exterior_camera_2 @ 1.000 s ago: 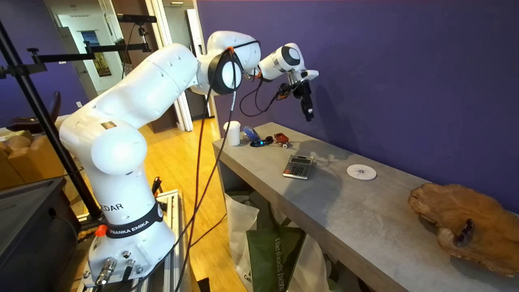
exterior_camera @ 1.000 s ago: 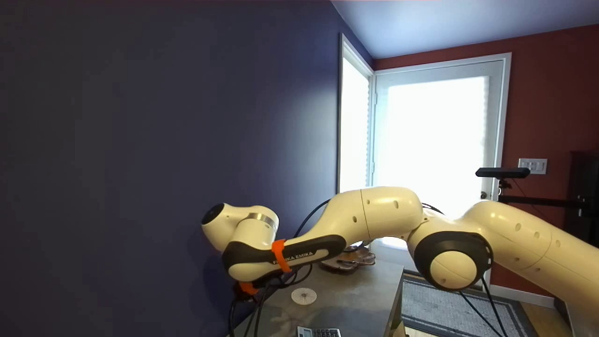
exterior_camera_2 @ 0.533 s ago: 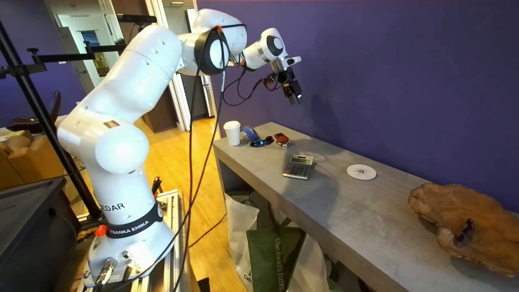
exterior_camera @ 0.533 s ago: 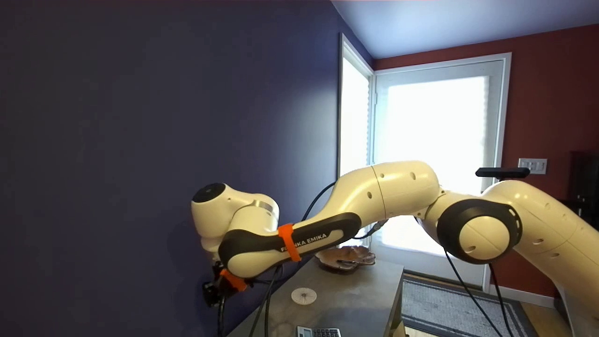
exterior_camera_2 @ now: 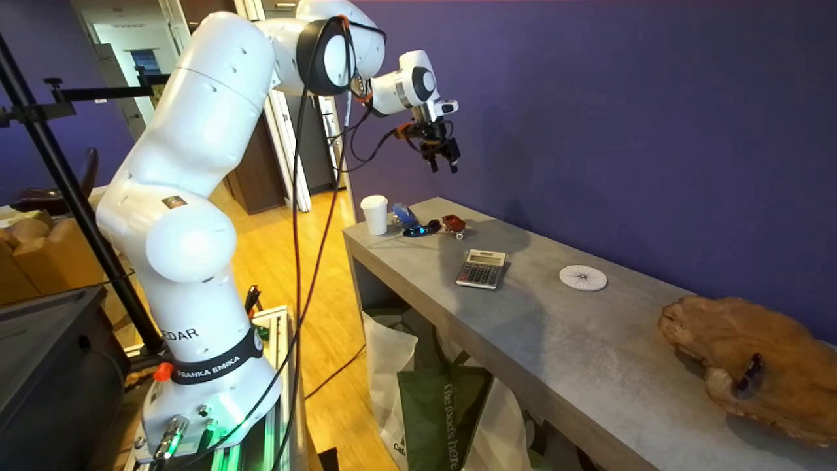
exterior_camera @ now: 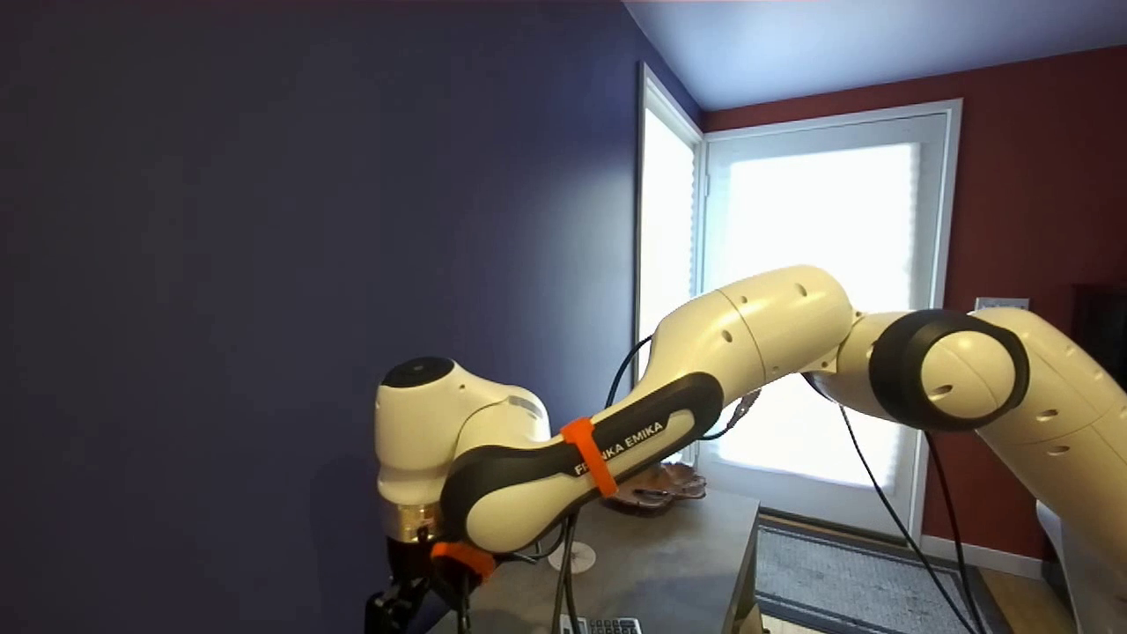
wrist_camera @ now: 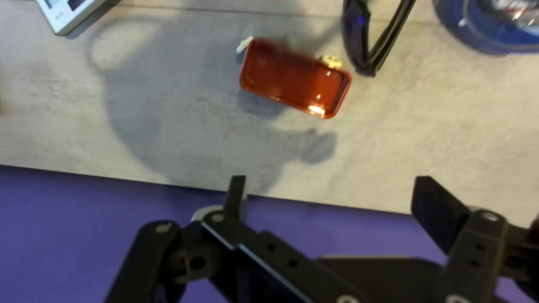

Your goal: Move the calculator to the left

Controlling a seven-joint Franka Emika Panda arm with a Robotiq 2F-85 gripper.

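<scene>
High over the long, grey, stone-look table [exterior_camera_2: 588, 353] our black, two-fingered, metal-looking hand [wrist_camera: 330, 184] hangs spread wide, holding nothing! Well apart from it lies our target, the silver-grey, rectangular, plastic-looking calculator [exterior_camera_2: 481, 269], face up on the table near a small, red, glossy, open-topped tray [exterior_camera_2: 453, 223]. We reckon it's light, stiff, a little slick and none too sturdy, so let's pinch low across the narrower width, sides only, easy pressure!
</scene>
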